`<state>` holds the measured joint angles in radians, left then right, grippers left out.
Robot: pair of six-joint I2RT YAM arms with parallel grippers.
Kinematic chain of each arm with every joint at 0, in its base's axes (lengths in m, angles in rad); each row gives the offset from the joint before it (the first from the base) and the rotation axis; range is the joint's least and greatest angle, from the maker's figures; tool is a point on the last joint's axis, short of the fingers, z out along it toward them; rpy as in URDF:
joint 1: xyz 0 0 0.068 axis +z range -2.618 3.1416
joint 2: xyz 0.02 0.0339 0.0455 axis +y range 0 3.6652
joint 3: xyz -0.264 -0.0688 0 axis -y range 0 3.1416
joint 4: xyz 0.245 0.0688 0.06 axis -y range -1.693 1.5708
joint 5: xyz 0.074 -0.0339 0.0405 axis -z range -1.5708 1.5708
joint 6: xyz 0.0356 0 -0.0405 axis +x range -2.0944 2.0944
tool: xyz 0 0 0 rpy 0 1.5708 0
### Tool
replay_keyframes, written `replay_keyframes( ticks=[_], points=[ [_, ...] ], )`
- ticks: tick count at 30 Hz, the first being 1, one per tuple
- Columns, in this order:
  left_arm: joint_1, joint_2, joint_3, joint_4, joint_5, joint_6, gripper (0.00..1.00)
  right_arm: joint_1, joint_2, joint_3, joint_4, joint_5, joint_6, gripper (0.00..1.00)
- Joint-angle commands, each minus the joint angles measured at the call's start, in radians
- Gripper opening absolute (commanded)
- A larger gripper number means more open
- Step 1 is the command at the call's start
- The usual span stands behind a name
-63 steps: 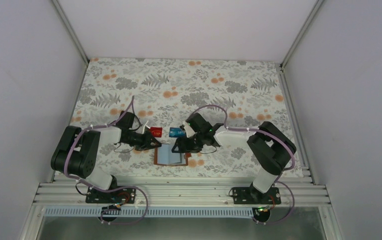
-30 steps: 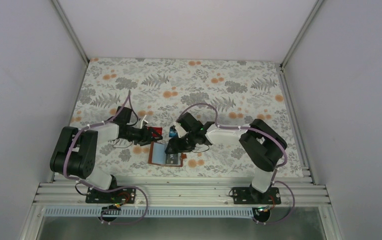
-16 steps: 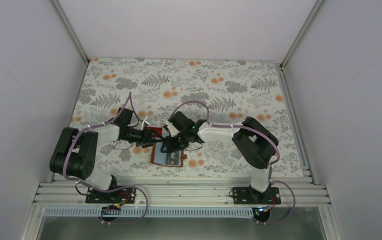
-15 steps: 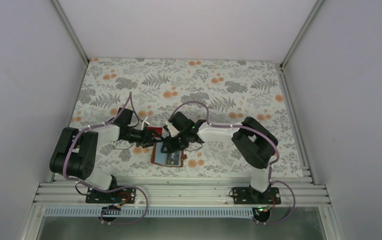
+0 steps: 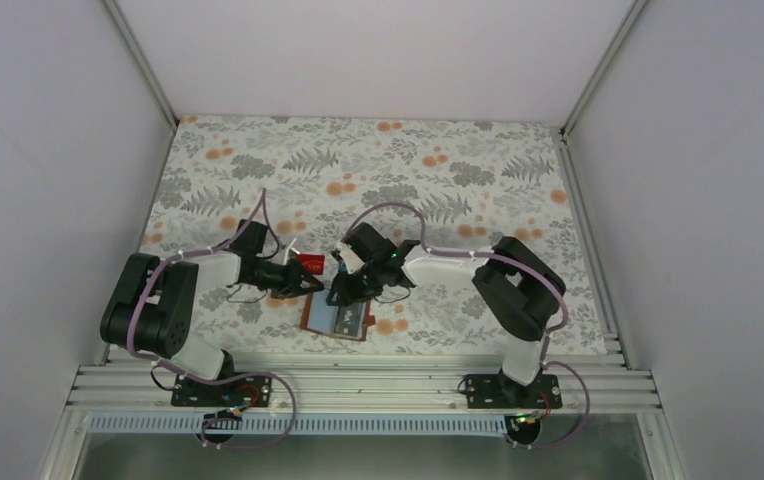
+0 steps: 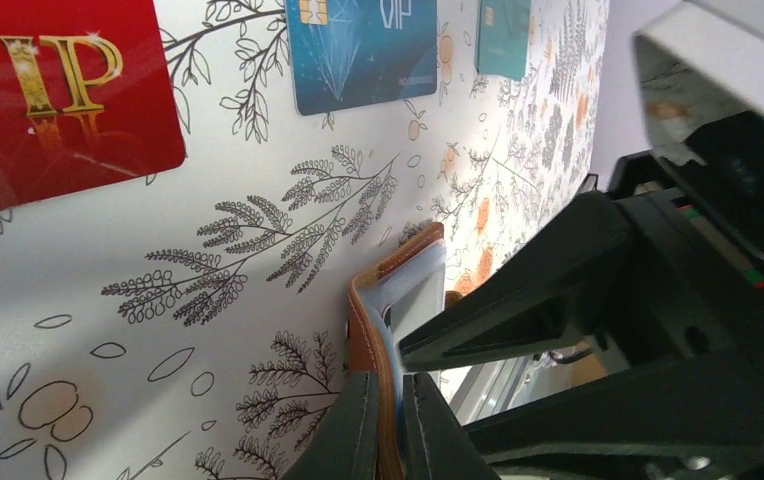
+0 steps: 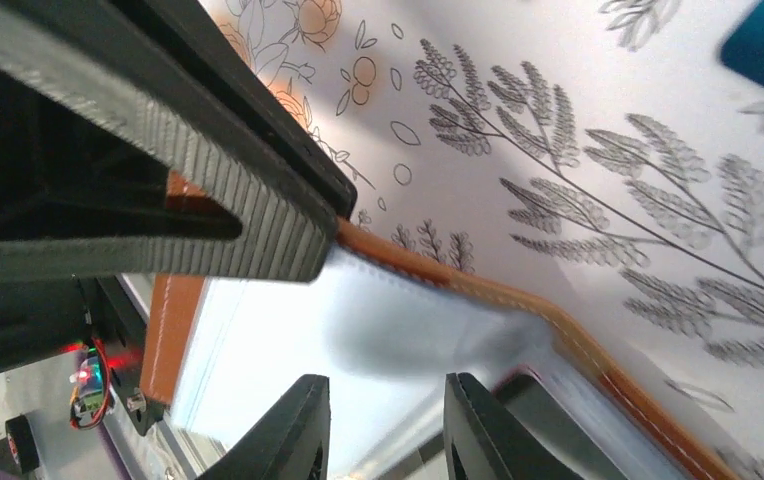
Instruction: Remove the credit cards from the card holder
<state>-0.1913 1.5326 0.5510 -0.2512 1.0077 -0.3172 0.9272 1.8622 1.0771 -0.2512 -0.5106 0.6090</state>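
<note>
I have the card holder (image 5: 339,318) lying open on the floral table cover (image 5: 458,170), close in front of both arms, brown leather outside down and pale inner pockets up. My left gripper (image 6: 390,425) is fully closed on the leather edge of the holder, pinching it thin between the pads, so I treat that as my anchor. My right gripper (image 7: 388,425) hangs over the pale pockets with its jaws part way apart and a clear gap between them. I see nothing gripped there.

Three cards lie flat on the cover beyond the holder and apart from it: the red card (image 6: 48,100) with gold lettering, the blue card (image 6: 363,45) just beside it, and the teal card (image 6: 505,35) farther along. I can make out a dark grey card in the pocket on the holder's right-hand side.

I judge the holder to be light and floppy. The leather bends, the pocket leaves are thin and slick, and the whole thing would slide or lift with any pull if it were not pinned. The cards look light, stiff and slippery, thin enough to skid out of a shallow pinch. I would take a card by whatever edge stands proud of its pocket, pads flat on both faces, and draw it straight along the pocket's opening, not upward
</note>
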Motion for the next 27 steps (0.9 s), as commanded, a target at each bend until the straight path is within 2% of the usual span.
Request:
replay_keyframes(
  ticks=[1, 4, 6, 8, 11, 13, 14, 15, 16, 21, 25, 27],
  points=[
    [-0.005, 0.003, 0.014, -0.011, -0.014, 0.048, 0.02, -0.041, -0.118, -0.07, 0.063, -0.02, 0.001, 0.32],
    [-0.004, -0.003, 0.085, -0.057, 0.006, 0.117, 0.02, -0.088, -0.233, -0.149, 0.095, -0.021, -0.028, 0.36],
    [-0.001, -0.003, 0.175, -0.122, 0.072, 0.202, 0.02, -0.135, -0.316, -0.213, 0.137, -0.041, -0.062, 0.42],
    [-0.001, 0.015, 0.308, -0.255, 0.152, 0.357, 0.02, -0.211, -0.401, -0.276, 0.194, -0.108, -0.091, 0.51],
    [-0.001, 0.059, 0.573, -0.573, 0.251, 0.636, 0.03, -0.286, -0.518, -0.308, 0.227, -0.184, -0.16, 0.64],
    [0.002, 0.061, 0.692, -0.752, 0.283, 0.765, 0.02, -0.324, -0.574, -0.282, 0.213, -0.205, -0.221, 0.75],
    [0.004, 0.047, 0.738, -0.783, 0.283, 0.789, 0.02, -0.34, -0.599, -0.267, 0.209, -0.216, -0.247, 0.8],
    [0.004, 0.024, 0.773, -0.79, 0.274, 0.791, 0.02, -0.359, -0.621, -0.254, 0.208, -0.223, -0.269, 0.93],
    [0.003, -0.003, 0.806, -0.784, 0.257, 0.783, 0.02, -0.377, -0.642, -0.242, 0.211, -0.233, -0.289, 0.98],
    [-0.003, -0.092, 0.972, -0.808, 0.159, 0.763, 0.02, -0.437, -0.709, -0.187, 0.256, -0.329, -0.362, 0.99],
    [-0.004, -0.098, 1.062, -0.88, 0.174, 0.773, 0.02, -0.439, -0.699, -0.135, 0.235, -0.367, -0.4, 0.99],
    [-0.007, -0.105, 1.074, -0.875, 0.18, 0.757, 0.02, -0.439, -0.678, -0.121, 0.237, -0.406, -0.399, 0.96]
  ],
)
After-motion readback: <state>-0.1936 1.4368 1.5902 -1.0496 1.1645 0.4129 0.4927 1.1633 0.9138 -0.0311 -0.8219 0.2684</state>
